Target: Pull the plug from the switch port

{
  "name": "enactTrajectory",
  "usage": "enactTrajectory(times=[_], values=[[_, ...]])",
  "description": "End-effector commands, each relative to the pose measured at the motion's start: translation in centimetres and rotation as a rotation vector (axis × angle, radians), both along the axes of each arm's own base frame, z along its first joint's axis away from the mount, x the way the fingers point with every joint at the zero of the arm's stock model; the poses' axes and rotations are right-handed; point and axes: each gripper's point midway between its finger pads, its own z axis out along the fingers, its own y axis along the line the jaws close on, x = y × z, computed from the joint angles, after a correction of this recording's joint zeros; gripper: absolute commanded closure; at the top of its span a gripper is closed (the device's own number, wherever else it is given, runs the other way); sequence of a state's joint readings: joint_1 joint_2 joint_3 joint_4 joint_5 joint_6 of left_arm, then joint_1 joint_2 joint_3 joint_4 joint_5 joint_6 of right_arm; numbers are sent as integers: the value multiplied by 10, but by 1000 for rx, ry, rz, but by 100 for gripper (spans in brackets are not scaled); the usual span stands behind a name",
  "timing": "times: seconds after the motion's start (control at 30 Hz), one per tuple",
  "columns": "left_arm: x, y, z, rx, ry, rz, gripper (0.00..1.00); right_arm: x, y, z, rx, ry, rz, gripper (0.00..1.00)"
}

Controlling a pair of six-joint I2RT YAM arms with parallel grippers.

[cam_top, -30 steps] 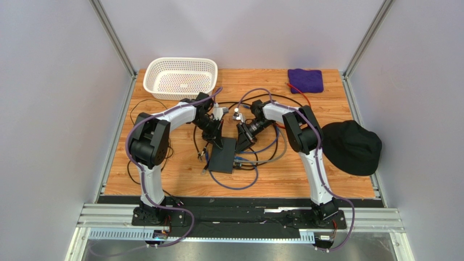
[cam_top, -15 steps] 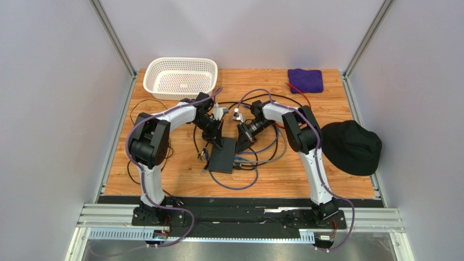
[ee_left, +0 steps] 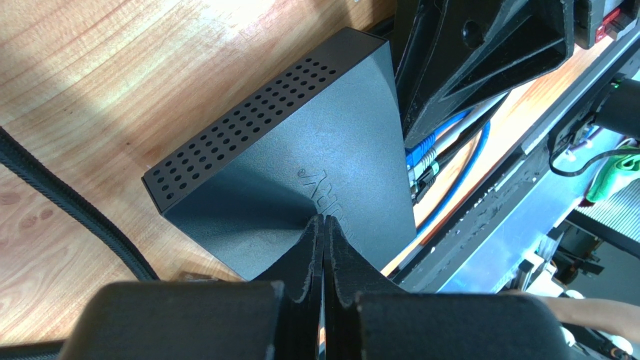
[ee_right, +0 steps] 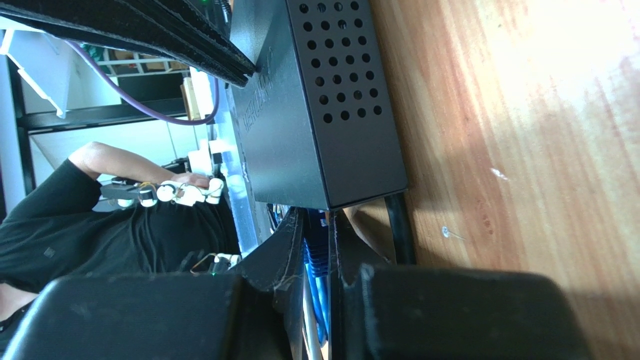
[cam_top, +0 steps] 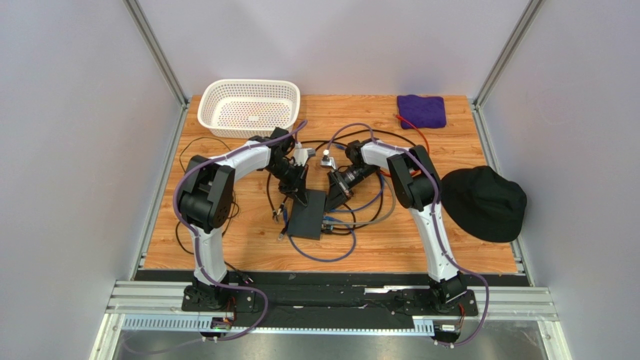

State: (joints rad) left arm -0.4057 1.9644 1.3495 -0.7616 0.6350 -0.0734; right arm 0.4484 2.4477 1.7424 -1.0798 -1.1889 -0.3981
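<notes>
Closing in over the last second, the right pincer (ee_right: 316,229) is clamping the blue plug (ee_right: 314,266) at the switch (cam_top: 308,214), mid-desk. The left pincer (ee_left: 324,225), fingers together, is pressing the switch's top. Judging: pull is coming next.

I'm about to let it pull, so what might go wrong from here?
1. The left gripper, shut, presses just one spot on the switch; a hard pull may drag or pivot it.
2. The right gripper seems to pinch the blue cable at the port edge; if it holds cable rather than plug, it may slip or strain it.
3. Neighbouring cables sit close and could snag.
</notes>
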Motion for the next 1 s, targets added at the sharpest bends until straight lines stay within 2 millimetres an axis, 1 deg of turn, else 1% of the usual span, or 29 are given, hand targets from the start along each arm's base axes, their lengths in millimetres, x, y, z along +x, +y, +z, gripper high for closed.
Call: enactTrajectory(times=[0.0, 0.07, 0.1, 0.2, 0.4, 0.47, 0.53, 0.57, 0.7, 0.77, 0.83, 0.87, 0.9, 0.93, 0.97], values=[[10, 26, -37, 165, -69, -15, 100, -14, -17, -46, -131, -25, 68, 100], [10, 26, -37, 164, -70, -15, 100, -15, -18, -43, -114, -53, 74, 100], [11, 25, -36, 162, -72, -16, 100, -20, -21, -49, -116, -63, 75, 100], [10, 25, -36, 163, -74, -17, 100, -18, -22, -44, -114, -90, 70, 100], [11, 26, -34, 163, -87, -17, 100, -16, -20, -49, -131, -66, 67, 100], [11, 26, -34, 165, -86, -17, 100, -10, -17, -47, -123, -71, 62, 100], [10, 26, -34, 162, -85, -17, 100, -9, -16, -46, -117, -37, 54, 100], [10, 27, -35, 165, -83, -17, 100, 0, -14, -42, -105, -44, 41, 100], [11, 26, -36, 165, -81, -17, 100, 10, -14, -39, -92, -20, 3, 100], [10, 27, -37, 166, -78, -17, 100, 10, -15, -37, -95, -26, 1, 100], [10, 26, -37, 165, -78, -18, 100, 6, -18, -41, -116, -23, -5, 100], [11, 26, -36, 166, -80, -17, 100, 6, -19, -36, -123, -37, -15, 100], [11, 26, -37, 166, -80, -17, 100, 4, -21, -43, -130, -55, -21, 100], [10, 27, -37, 166, -80, -17, 100, 3, -24, -45, -150, -71, -24, 100], [10, 26, -37, 165, -81, -19, 100, 4, -24, -43, -157, -83, -31, 100]])
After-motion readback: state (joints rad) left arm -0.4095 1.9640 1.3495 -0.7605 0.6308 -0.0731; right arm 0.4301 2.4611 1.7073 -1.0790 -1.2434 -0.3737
